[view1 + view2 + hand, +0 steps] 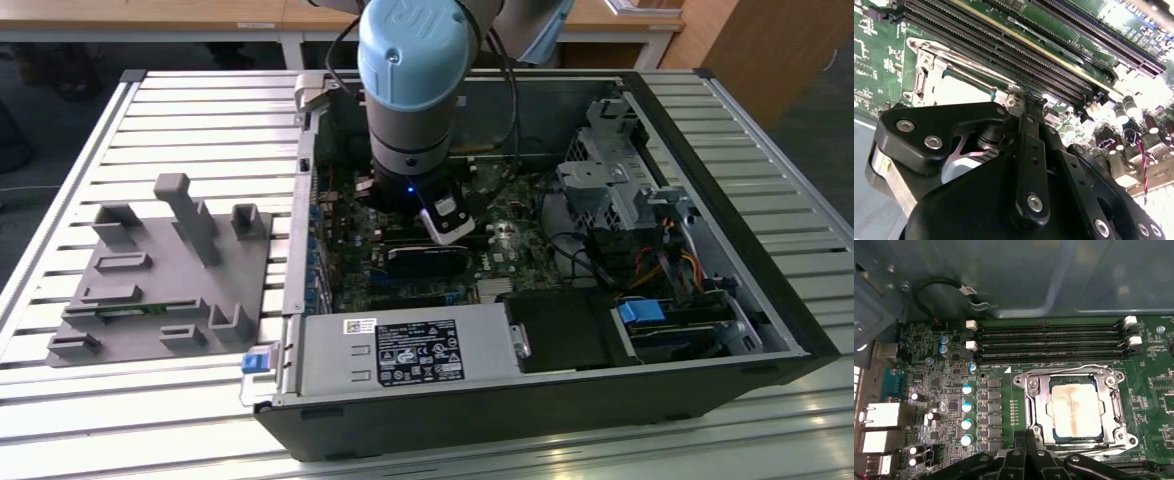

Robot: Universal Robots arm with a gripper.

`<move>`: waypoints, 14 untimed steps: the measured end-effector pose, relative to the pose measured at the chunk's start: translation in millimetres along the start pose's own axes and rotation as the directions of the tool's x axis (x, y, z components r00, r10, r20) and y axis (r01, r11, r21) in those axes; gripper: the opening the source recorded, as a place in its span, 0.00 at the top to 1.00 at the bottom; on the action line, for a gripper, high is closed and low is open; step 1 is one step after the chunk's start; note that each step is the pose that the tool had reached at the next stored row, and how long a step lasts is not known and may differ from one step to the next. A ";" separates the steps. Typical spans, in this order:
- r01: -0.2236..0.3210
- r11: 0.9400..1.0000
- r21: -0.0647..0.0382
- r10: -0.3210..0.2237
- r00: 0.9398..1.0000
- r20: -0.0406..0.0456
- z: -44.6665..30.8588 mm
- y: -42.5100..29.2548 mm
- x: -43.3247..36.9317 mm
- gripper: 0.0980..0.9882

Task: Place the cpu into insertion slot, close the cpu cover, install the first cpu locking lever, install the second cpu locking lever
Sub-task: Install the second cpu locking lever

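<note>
The cpu (1076,410), a silvery square with a pale smear, lies flat in the insertion slot (1074,440) on the green motherboard. The silvery cpu cover (1036,400) is folded down around it, so the chip shows through its window. A thin wire locking lever (1079,366) runs along the socket edge nearest the memory slots. My gripper (1028,437) is shut, with its black fingertips at the socket's edge on the side away from those slots. In the second wrist view the gripper (1023,100) touches down at a corner of the cover (929,70), beside the cpu (961,87).
Several long black memory slots (1049,342) lie just beyond the socket. Capacitors (968,407) and rear ports (881,415) stand beside it. In the exterior view the arm (407,120) reaches into the open case, past a black card (427,262), power supply (407,350) and drive cage (614,180). A grey fixture (160,270) sits outside.
</note>
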State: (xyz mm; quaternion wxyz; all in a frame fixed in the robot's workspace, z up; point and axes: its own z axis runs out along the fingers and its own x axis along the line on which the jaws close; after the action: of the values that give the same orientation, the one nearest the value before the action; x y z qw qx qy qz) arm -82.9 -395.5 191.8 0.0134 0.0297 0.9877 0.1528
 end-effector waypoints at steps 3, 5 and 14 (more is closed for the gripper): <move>0.000 1.000 0.000 0.000 1.000 0.000 -3.8 1.2 -0.1 0.99; 0.000 1.000 0.000 0.000 1.000 0.000 -5.5 1.7 -0.1 0.99; 0.000 1.000 -0.009 0.000 1.000 -0.001 -16.3 5.1 -0.3 0.99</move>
State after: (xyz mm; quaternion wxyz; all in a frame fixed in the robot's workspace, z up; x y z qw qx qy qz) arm -82.9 -395.6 209.0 0.0133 0.0298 0.9870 0.1573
